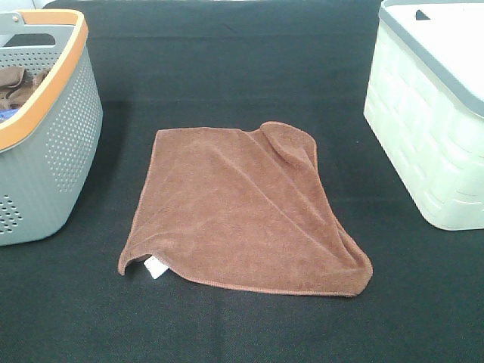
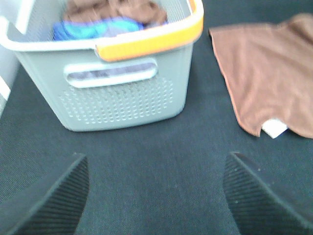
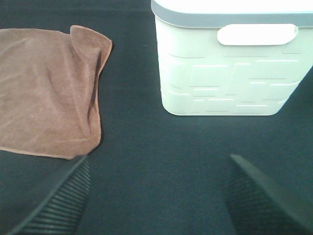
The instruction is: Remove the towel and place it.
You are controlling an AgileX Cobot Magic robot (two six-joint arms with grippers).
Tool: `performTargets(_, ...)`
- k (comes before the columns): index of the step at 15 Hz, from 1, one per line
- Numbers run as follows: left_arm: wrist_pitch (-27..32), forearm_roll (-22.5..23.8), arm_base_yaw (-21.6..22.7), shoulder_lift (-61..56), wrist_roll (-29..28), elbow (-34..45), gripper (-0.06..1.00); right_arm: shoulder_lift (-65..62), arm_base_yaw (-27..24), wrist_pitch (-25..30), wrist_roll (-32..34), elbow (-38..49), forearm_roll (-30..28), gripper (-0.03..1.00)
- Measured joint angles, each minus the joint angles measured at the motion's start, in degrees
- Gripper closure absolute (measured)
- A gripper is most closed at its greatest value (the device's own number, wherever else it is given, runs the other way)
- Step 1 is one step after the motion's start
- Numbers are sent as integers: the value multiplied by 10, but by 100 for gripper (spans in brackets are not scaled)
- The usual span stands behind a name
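The reddish-brown towel (image 1: 242,212) lies spread flat on the black table in the middle of the exterior high view, one far corner folded over and a small white tag (image 1: 154,268) at its near-left corner. It also shows in the left wrist view (image 2: 269,73) and in the right wrist view (image 3: 49,93). Neither gripper shows in the exterior high view. My left gripper (image 2: 156,196) is open and empty above bare table, apart from the towel. My right gripper (image 3: 156,196) is open and empty, with the towel's edge beside one finger (image 3: 54,200).
A grey perforated basket with an orange rim (image 1: 45,91) stands at the left, holding bunched brown cloth (image 2: 117,10) and blue cloth (image 2: 93,28). A white lidded bin (image 1: 431,113) stands at the right, also in the right wrist view (image 3: 230,68).
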Motion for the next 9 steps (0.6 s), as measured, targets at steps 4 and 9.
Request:
performTargets(4,0,1,2,-4,0,0,21,-3,0,0,1,0,6,25)
performTargets(9,0,1,2,-4,0,0,21,-3,0,0,1,0,7,25)
